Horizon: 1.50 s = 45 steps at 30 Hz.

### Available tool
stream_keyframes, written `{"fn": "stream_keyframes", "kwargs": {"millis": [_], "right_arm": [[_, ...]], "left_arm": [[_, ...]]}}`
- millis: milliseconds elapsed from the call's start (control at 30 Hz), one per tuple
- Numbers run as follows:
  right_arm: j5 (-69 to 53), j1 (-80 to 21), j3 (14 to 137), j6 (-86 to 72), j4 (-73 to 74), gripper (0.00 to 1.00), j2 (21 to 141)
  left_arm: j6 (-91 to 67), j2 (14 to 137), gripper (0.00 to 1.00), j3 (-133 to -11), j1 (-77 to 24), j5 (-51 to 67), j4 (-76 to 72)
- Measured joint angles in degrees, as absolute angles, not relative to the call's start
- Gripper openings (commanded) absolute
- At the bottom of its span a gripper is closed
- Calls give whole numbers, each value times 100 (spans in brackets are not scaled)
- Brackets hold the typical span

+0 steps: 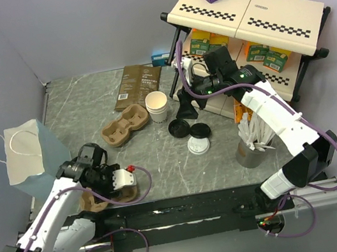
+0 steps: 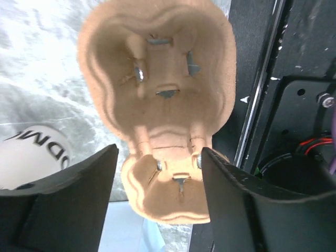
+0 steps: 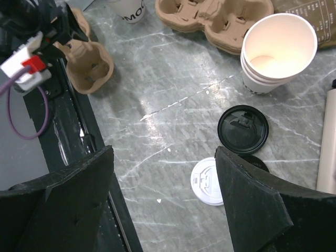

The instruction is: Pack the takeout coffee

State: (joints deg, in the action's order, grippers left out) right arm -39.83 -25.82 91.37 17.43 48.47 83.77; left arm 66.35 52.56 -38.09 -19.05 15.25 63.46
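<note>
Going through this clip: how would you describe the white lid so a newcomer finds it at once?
Start at the grey marbled table, then find the stack of white paper cups near its middle. Between that stack and the table's near edge lie round lids: the white lid is nearest that edge and the only pale one beside two black lids.

The surface (image 1: 162, 166) was grey, marbled with pale veins. The paper cups (image 1: 157, 106) were white with faint dark print, tan inside. Before the cups sat a black lid (image 1: 178, 127) and a white lid (image 1: 198, 145); left of them, a plain brown pulp carrier (image 1: 125, 125); behind them, a dark-brown pouch (image 1: 136, 85) with white print. Far left of the cups, the bag (image 1: 38, 157) was pale blue with white handles.
</note>
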Motion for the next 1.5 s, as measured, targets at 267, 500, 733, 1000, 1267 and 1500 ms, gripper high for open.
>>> {"fn": "stream_keyframes", "kwargs": {"millis": [267, 500, 733, 1000, 1267, 1500], "right_arm": [[-3992, -2582, 9137, 1765, 4888, 84, 8377], [-4012, -2574, 9137, 1756, 4884, 84, 8377], [-4064, -2569, 9091, 1682, 4792, 84, 8377], [-4239, -2563, 8969, 1498, 4678, 84, 8401], [-4386, -2563, 8967, 1332, 4663, 84, 8482], [-4528, -2563, 8969, 1199, 4626, 84, 8665]], "left_arm": [[5913, 5164, 75, -5354, -1907, 1973, 6659], [3286, 5815, 91, -8340, -1216, 788, 4901], [2215, 6149, 94, -9544, 270, -1004, 4554], [1568, 7275, 88, -11378, 2126, -1173, 5754], [1402, 7513, 82, -11104, 3605, -659, 6882], [1422, 7507, 71, -10368, 4630, 25, 7505]]}}
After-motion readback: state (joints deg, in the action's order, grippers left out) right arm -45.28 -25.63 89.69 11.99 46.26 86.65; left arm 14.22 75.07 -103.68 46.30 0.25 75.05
